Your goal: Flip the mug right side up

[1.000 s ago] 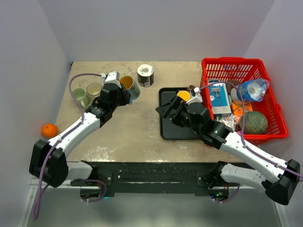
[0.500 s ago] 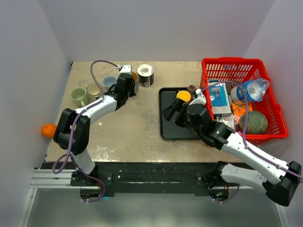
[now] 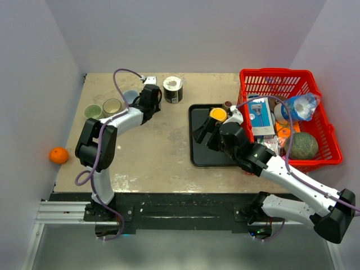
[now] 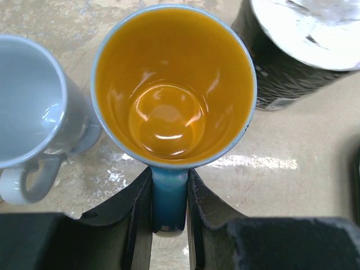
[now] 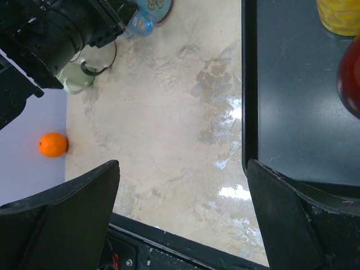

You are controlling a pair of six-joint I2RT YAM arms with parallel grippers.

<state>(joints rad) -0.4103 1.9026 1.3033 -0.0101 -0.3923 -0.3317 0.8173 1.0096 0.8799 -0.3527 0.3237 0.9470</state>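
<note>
Left wrist view looked straight down into the mug (image 4: 174, 84), which was held right side up just above the table (image 4: 315, 140). Its mouth faced upward, showing a glossy orange inside, a thin light-blue rim and a deeper blue handle (image 4: 169, 202) pointing toward the camera. The left gripper (image 4: 169, 191) was closed on that handle, with one dark finger pressed against each side. The mug was over the back left of the table, between a pale mug (image 4: 28, 101) on its left and a dark can (image 4: 281, 84) with a whitish top on its right. Whether it touched either could not be told.

From the top external view, the mugs numbered four, in a row along the back left. They were a green mug (image 3: 93, 112), a beige mug (image 3: 112, 106), the pale one, and the orange-lined one, mostly hidden under the left gripper. One dark can ended that row. One black tray (image 3: 198, 156) lay mid-table carrying one yellow cup (image 3: 217, 114). The right wrist view also caught the edge of one dark red thing (image 5: 351, 76) on it, too cropped to identify. One red basket (image 3: 275, 72) sat at the right, packed with goods, among them one green melon (image 3: 304, 145) and one blue-and-white box (image 3: 260, 118). One orange (image 3: 58, 154) lay off the table, beyond its left edge. The right gripper (image 3: 203, 132) hung over the tray's left edge, jaws spread wide with nothing between them.
</note>
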